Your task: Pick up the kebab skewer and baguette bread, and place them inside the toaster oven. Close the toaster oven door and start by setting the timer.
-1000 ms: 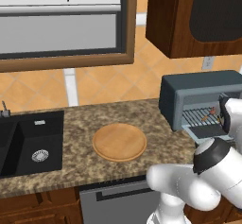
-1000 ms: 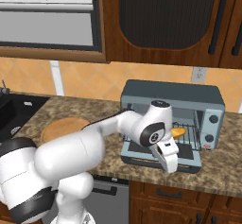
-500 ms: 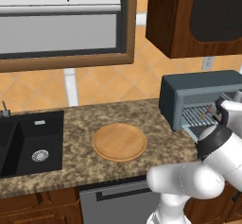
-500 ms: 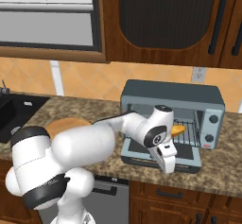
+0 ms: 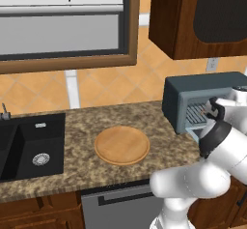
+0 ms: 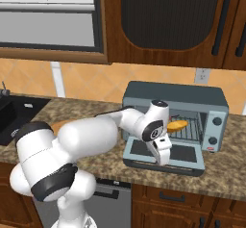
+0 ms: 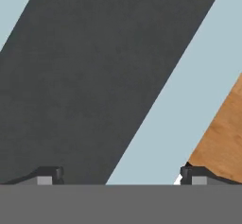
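**Over the dropped oven door, fingers spread and empty**

On the speckled brown granite worktop (image 6: 226,167), at its right end, the dark blue-grey boxy toaster oven (image 6: 174,95) is seen with its grey-framed, glass-windowed door (image 6: 185,153) folded down flat in front of it. Inside, on the wire rack (image 6: 190,132), the short golden-yellow baguette loaf (image 6: 178,125) is laid toward the right of the cavity. The kebab skewer cannot be made out for certain; part of the cavity is hidden behind the arm.

The white arm is reached across from the left, and its gripper (image 6: 164,159) is pointed downward just above the left part of the open door. In the hand view, the two dark fingers (image 7: 47,175) are shown set wide apart at the bottom edge, with nothing held between them; the dark glass and a pale grey frame band of the door are seen close below, with brown wood at the right.

From the left base view, the oven (image 5: 193,90) is partly covered by the arm's wrist. To its left, a round flat wooden plate (image 5: 121,145) is lying bare on the worktop, well apart from the oven, and a black sink basin (image 5: 29,150) is set into the worktop at the far left. A dark wood cabinet (image 6: 173,20) is hung above the oven.
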